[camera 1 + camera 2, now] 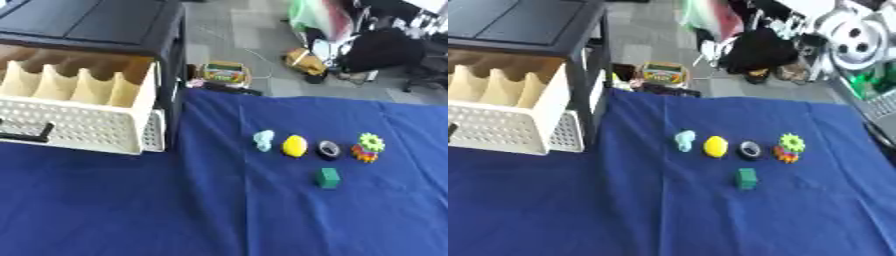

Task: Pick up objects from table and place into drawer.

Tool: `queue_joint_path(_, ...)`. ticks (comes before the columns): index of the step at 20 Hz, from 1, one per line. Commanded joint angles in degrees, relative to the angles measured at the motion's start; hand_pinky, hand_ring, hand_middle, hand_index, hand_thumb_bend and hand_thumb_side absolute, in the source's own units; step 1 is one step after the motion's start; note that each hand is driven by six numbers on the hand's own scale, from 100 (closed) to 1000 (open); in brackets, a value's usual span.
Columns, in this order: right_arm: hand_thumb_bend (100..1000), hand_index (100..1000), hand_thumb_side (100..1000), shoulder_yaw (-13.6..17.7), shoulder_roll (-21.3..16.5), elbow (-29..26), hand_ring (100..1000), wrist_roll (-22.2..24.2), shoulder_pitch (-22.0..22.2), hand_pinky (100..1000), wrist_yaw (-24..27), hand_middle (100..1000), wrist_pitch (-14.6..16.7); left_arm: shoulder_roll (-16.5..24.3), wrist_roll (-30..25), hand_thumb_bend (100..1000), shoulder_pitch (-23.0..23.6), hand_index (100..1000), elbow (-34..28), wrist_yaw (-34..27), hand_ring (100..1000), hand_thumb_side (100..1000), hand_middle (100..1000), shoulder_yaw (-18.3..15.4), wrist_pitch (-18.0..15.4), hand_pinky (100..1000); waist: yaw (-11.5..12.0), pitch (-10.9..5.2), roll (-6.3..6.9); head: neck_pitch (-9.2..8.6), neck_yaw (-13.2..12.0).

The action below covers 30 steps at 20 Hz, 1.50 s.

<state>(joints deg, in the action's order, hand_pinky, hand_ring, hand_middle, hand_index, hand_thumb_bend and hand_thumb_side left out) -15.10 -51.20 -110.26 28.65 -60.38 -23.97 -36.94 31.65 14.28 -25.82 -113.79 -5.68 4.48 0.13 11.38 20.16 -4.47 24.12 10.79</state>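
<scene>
The left hand shows in neither eye view; the right hand shows only at the top right of the right eye view, raised well above the height of the table top and pointing roughly level. What does show is a table covered by a dark blue cloth [122, 210], with a black cabinet [105, 25] standing at its far left corner. From the cabinet a cream drawer [79, 132] is pulled out toward the viewer; its front and side walls are perforated, a dark handle [31, 134] sits on the front, and tall cream dividers [66, 85] with pointed tops stand inside it. On the right half of the cloth, well apart from the drawer, a row of small things lies side by side. From left to right these are a pale teal lump [263, 140], a yellow lemon [295, 146], a dark ring [329, 149] with a light centre, and a green gear [372, 142] resting against an orange gear [364, 154] that lies just nearer the viewer. Just in front of the ring, apart from the row, sits a green block [329, 178]. Beyond the far edge of the table, on the grey floor, lies a colourful box [224, 73].
</scene>
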Motion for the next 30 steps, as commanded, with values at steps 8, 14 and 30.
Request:
queue_joint_path(8, 100, 474, 301, -2.23, 9.15, 7.44, 437, 2.35, -9.71, 411, -5.46, 374, 1.22, -0.16, -1.01, 100, -1.75, 781, -0.8, -0.81, 176, 929, 478, 0.42, 0.23, 448, 1.08, -1.45, -0.39, -1.14, 0.89)
queue_joint_path(14, 100, 472, 296, -2.82, 14.49, 12.35, 426, 1.6, -13.1, 405, -7.44, 370, 1.98, -0.8, -1.57, 100, -2.9, 781, -0.8, -1.24, 180, 929, 478, 0.8, 0.11, 447, 2.15, -1.15, -0.76, -2.4, 1.76)
queue_joint_path(30, 100, 470, 283, -4.75, 24.51, 18.86, 421, 0.67, -17.31, 403, -8.14, 368, 4.17, -2.59, -2.52, 100, -5.07, 781, -0.8, -2.36, 184, 936, 479, 1.45, 0.4, 446, 4.76, -0.31, -1.83, -5.03, 4.01)
